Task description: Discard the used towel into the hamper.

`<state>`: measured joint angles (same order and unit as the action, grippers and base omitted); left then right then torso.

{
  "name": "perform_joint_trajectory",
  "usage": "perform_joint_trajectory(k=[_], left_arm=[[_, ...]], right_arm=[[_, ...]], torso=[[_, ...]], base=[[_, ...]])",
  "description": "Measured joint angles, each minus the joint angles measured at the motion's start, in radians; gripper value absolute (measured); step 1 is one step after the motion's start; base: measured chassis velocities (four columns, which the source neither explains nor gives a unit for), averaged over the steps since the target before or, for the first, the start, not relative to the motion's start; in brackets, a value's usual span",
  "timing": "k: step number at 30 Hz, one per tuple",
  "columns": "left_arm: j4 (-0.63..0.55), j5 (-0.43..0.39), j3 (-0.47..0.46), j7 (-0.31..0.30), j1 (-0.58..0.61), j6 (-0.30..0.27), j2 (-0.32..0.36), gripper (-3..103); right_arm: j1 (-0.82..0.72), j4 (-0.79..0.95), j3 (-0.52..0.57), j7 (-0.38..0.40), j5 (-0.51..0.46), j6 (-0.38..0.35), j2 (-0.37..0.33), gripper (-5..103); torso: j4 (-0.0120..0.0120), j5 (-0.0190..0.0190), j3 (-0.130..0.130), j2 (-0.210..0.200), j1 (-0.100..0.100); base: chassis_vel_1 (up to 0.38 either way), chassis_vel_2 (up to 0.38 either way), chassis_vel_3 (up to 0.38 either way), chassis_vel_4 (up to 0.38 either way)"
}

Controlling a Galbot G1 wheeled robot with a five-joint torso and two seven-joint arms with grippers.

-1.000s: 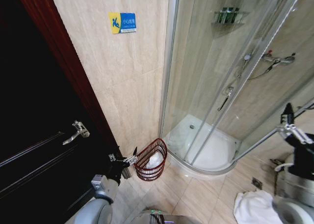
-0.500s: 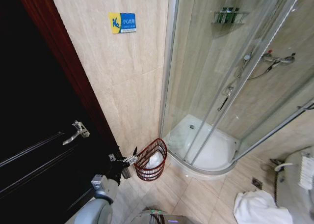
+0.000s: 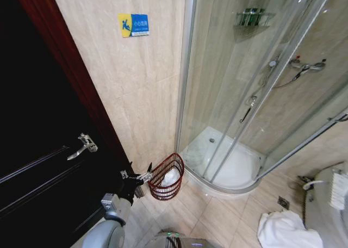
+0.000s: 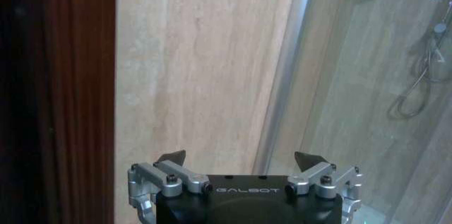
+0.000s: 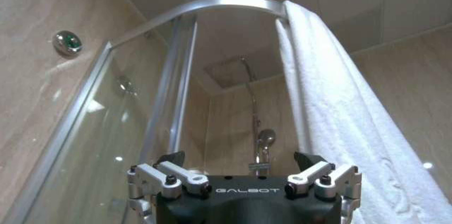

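Note:
The hamper point(image 3: 167, 177), a small reddish-brown wire basket, stands on the floor against the tiled wall beside the shower. A white towel point(image 3: 171, 178) lies inside it. My left gripper point(image 3: 145, 174) is close by the hamper's left side; in the left wrist view this gripper point(image 4: 240, 159) is open and holds nothing. Another white towel point(image 3: 288, 230) lies crumpled on the floor at the lower right. My right gripper point(image 5: 240, 159) is open and empty, pointing up beside a white towel point(image 5: 332, 102) that hangs over the curved shower rail point(image 5: 211, 4).
A dark wooden door point(image 3: 38, 150) with a metal handle point(image 3: 84, 143) fills the left. The glass shower enclosure point(image 3: 255, 95) with its white tray point(image 3: 225, 161) takes the right. My right arm point(image 3: 326, 207) is out of the head view. Bare tile floor point(image 3: 217, 221) lies between.
My right gripper, raised at the right edge a second ago, has moved out of the head view. The camera shifted slightly. The left arm, hamper and towels have not moved.

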<state>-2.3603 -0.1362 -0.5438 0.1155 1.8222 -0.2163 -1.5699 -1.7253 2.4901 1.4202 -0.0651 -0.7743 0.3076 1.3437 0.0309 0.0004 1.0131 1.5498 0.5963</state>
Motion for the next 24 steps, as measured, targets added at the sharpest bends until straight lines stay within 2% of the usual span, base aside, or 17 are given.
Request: perform_joint_trajectory(k=[24], left_arm=[[0.000,0.000,0.000,0.000,0.000,0.000,0.000,100]], right_arm=[[0.000,0.008,-0.011,-0.008,0.007,0.001,0.016,100]], torso=[[0.0000,-0.0007,0.000,0.000,0.000]], base=[[-0.077,-0.081,0.079,0.079]])
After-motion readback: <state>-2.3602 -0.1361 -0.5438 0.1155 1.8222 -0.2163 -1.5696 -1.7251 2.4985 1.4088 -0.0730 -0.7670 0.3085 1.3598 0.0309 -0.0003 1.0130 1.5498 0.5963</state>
